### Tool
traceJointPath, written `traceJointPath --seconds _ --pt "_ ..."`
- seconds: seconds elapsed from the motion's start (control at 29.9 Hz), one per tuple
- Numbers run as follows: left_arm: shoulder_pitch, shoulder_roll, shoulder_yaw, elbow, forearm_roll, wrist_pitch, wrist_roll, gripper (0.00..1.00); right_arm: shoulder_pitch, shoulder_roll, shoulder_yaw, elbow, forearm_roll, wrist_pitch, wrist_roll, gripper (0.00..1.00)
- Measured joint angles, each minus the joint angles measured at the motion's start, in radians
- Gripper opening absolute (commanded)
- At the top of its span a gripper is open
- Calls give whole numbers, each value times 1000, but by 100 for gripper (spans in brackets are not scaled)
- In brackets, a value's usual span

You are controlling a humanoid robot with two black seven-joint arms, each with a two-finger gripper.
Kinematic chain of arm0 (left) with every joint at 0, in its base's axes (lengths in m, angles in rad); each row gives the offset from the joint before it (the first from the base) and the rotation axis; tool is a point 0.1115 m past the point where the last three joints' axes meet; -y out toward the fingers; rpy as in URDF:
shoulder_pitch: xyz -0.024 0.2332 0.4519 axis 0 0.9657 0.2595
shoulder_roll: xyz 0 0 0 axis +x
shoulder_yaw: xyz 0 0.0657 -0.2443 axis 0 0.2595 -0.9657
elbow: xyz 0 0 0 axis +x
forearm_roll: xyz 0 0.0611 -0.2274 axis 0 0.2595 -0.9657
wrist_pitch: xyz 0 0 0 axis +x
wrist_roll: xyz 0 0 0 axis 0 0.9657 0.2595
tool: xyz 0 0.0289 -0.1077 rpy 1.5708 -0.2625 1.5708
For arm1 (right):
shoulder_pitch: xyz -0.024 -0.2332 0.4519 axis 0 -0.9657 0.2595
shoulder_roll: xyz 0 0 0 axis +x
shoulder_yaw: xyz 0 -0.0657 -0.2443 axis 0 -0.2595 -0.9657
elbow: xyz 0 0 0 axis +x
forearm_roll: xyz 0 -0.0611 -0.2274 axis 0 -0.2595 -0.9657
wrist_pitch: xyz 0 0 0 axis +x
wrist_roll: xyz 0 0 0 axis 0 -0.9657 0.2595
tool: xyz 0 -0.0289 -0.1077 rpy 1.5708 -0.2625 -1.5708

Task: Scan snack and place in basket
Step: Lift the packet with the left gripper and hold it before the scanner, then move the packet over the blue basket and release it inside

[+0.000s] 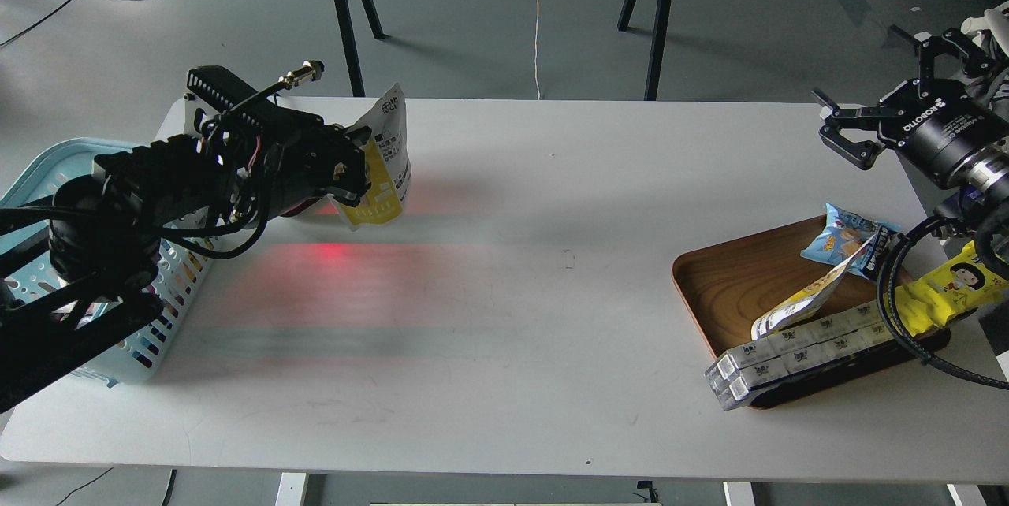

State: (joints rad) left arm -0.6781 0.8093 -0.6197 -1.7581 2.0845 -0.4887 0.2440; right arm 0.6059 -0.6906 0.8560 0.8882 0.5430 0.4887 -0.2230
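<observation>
My left gripper (356, 184) is shut on the snack (386, 159), a yellow-and-white pouch held upright above the table's left part, its white printed back toward me. The light blue basket (47, 167) stands at the table's left edge, mostly hidden behind my left arm. The pouch hangs to the right of the basket, outside it. My right gripper (875, 124) is open and empty above the table's right edge, behind the wooden tray.
A brown wooden tray (733, 277) at the right holds a small blue snack bag (843, 234), a long yellow packet with a cartoon face (946, 289), another pouch (804, 301) and a long clear box (804, 356). A red scanner glow (331, 254) lies on the table.
</observation>
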Motion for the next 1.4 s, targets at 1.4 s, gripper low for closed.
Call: traceJointPath --seconds 1.4 --pt "-266 210 -117 -6 -261 0 -19 0 -5 3 -1 1 -3 0 0 100"
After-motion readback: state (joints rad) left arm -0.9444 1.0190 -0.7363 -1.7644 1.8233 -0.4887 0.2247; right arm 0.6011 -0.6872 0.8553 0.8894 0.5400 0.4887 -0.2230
